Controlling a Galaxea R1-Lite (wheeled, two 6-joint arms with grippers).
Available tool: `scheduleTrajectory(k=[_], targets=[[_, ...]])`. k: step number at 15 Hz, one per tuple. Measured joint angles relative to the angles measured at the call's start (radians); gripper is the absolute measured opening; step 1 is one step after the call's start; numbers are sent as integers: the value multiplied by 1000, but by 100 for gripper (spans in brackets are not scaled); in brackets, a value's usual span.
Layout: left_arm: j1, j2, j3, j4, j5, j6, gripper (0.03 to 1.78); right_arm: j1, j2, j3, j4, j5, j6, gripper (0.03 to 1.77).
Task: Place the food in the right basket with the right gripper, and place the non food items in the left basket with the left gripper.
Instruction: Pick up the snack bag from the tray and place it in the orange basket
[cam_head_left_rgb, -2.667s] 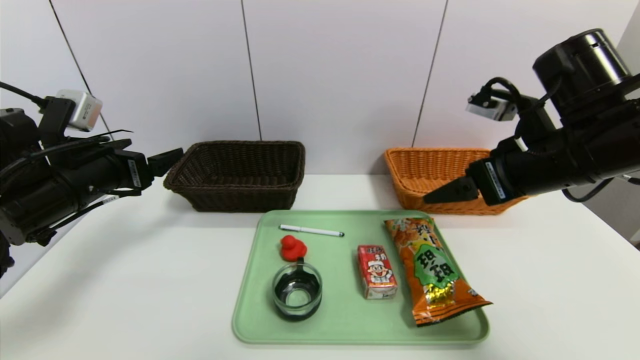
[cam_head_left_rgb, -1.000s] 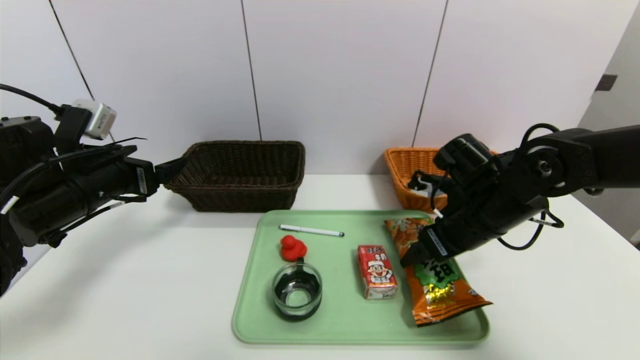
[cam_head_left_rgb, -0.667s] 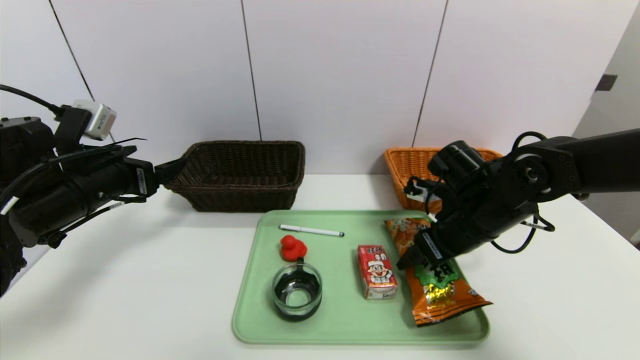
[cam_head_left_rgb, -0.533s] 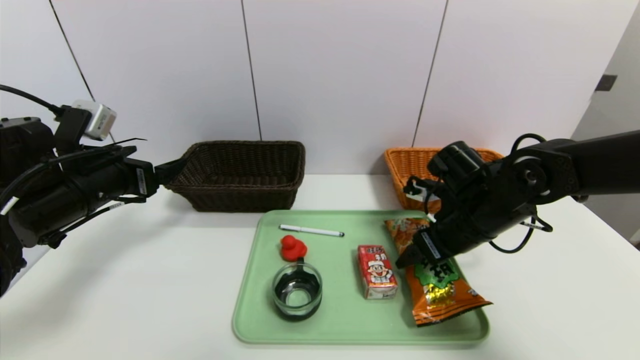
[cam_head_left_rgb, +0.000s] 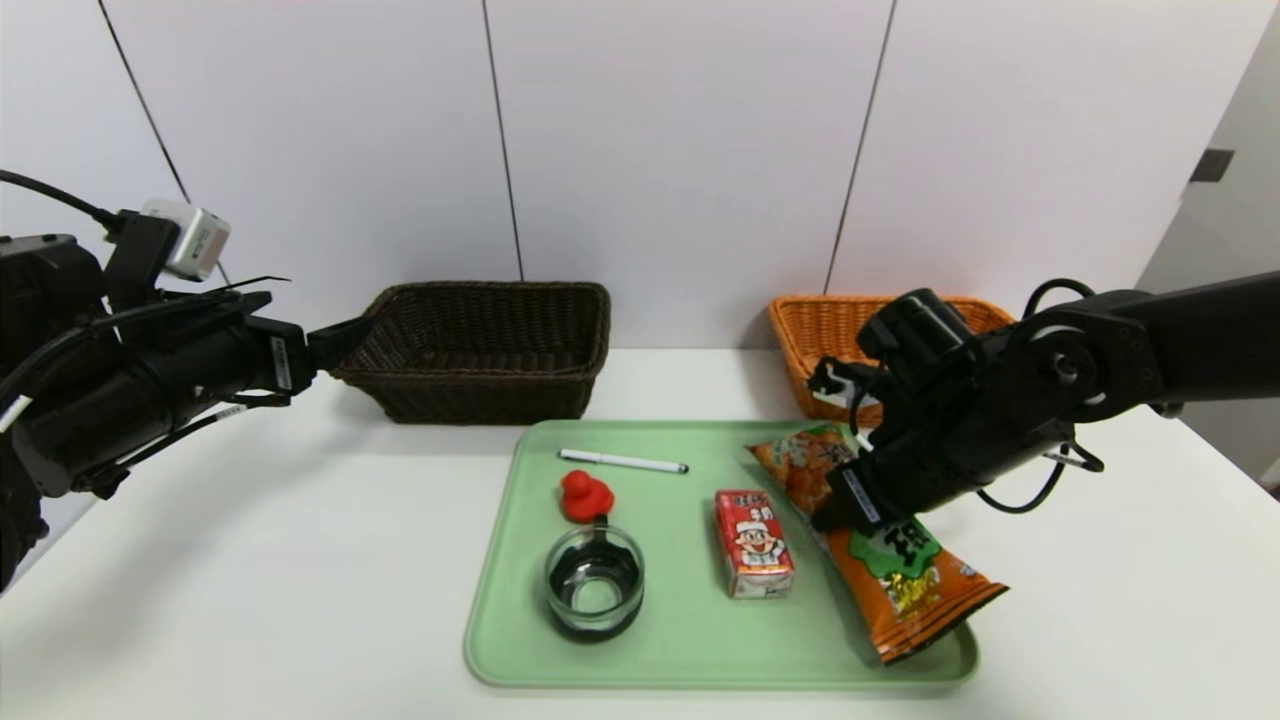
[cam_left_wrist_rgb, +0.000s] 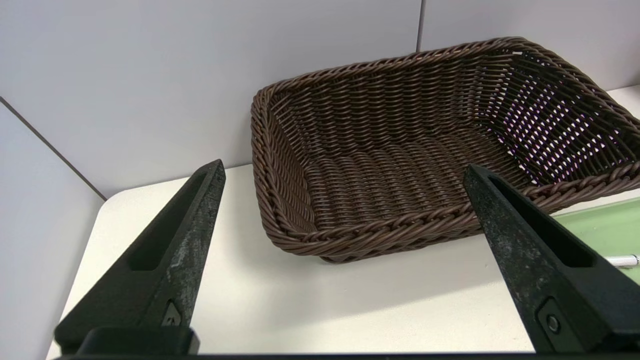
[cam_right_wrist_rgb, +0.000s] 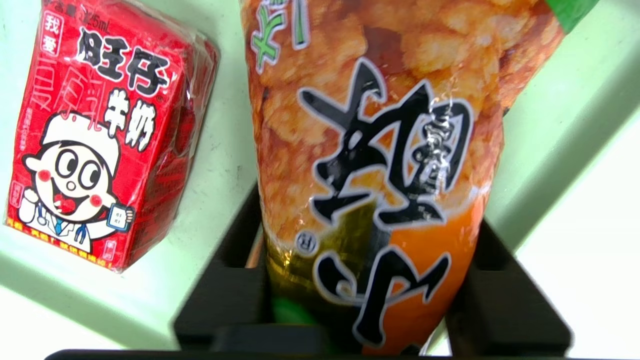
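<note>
Two arms frame the scene. The right gripper (cam_head_left_rgb: 835, 512) reaches in from the right edge on a bent black arm, wrist pitched steeply down over the green tray (cam_head_left_rgb: 520, 640), and its fingers (cam_right_wrist_rgb: 230, 295) pinch the orange snack bag (cam_head_left_rgb: 885, 545) from either side, the bag bulging between them in the right wrist view. The bag lies slantwise on the tray's right part, its near corner reaching the tray's rim; the middle of it is hidden behind the gripper in the head view, and the fingertips themselves cannot be made out there. The red drink carton (cam_head_left_rgb: 755, 542) lies just beside the fingers on their inner side, apart from the bag. The left gripper (cam_left_wrist_rgb: 345, 172) is held level at the left edge, well apart from the tray, its fingers (cam_left_wrist_rgb: 170, 260) spread wide with nothing between them, pointing at the dark brown basket (cam_head_left_rgb: 480, 350), which sits on the worktop (cam_head_left_rgb: 250, 560) beyond their tips. The orange basket (cam_head_left_rgb: 830, 340) stands behind the right arm, which covers its right part. On the tray's left part lie the white pen (cam_head_left_rgb: 622, 461), the red duck (cam_head_left_rgb: 585, 496) and the glass cup (cam_head_left_rgb: 594, 582), the cup's rim overlapping the duck's base in the head view.
</note>
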Motion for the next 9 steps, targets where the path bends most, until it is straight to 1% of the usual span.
scheduleTrajectory(k=[1,2,4,6,9], targets=[[0,0,3,0,0,0,169,0,-7,0,0,2,0,54],[0,0,4,0,0,0,169,0,-18,0,-2,3,0,47],[0,-2,8,0,1,0,169,-1,-51,0,-6,8,-3,46],[0,-2,11,0,3,1,169,-4,-98,0,-38,18,-2,46],[0,-2,19,0,8,1,169,-11,-180,-17,-87,60,-1,46]])
